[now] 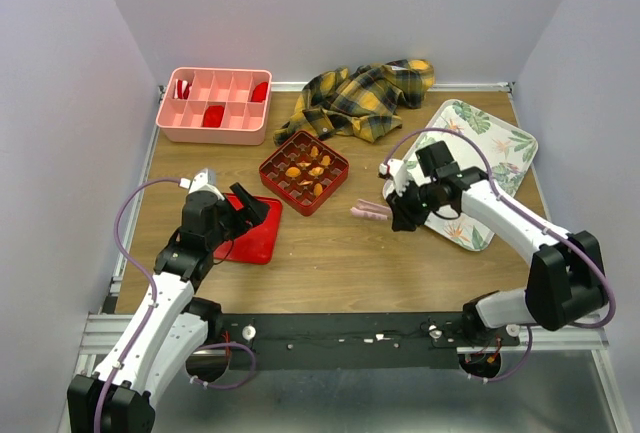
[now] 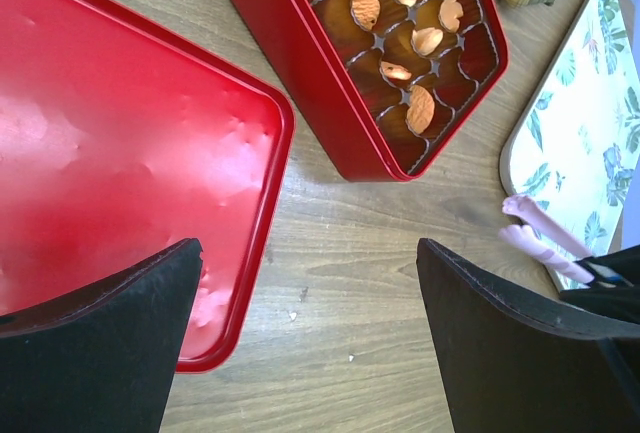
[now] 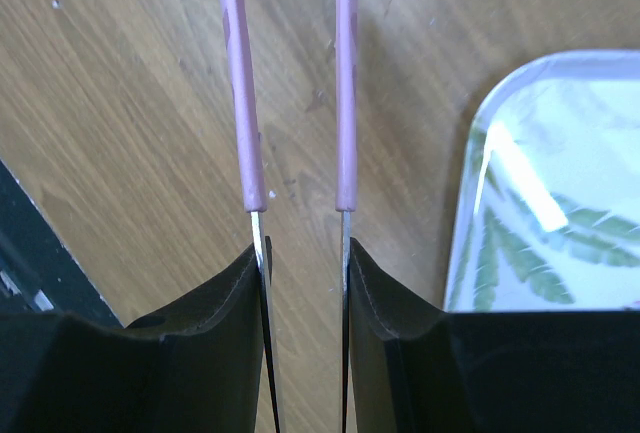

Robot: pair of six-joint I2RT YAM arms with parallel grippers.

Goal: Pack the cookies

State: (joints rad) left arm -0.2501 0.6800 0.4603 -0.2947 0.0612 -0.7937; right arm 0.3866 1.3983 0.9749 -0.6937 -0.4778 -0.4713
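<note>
Several small orange cookies (image 1: 306, 171) lie in the cells of the red gridded box (image 1: 300, 203) at the table's middle. In the left wrist view the cookies (image 2: 420, 108) and the box (image 2: 300, 63) show at the top. The red lid (image 1: 255, 238) lies flat to the box's left and fills the left of the left wrist view (image 2: 100, 153). My left gripper (image 1: 250, 215) is open and empty over the lid's right edge (image 2: 308, 245). My right gripper (image 1: 405, 211) is shut on pink-tipped tongs (image 1: 368, 213), whose arms stay apart with nothing between them (image 3: 243, 103). They point left, above bare wood right of the box.
A floral tray (image 1: 500, 138) lies at the right, its edge beside my right gripper (image 3: 540, 153). A pink divided bin (image 1: 215, 103) with dark-red pieces stands at the back left. A yellow plaid cloth (image 1: 365, 93) lies at the back middle.
</note>
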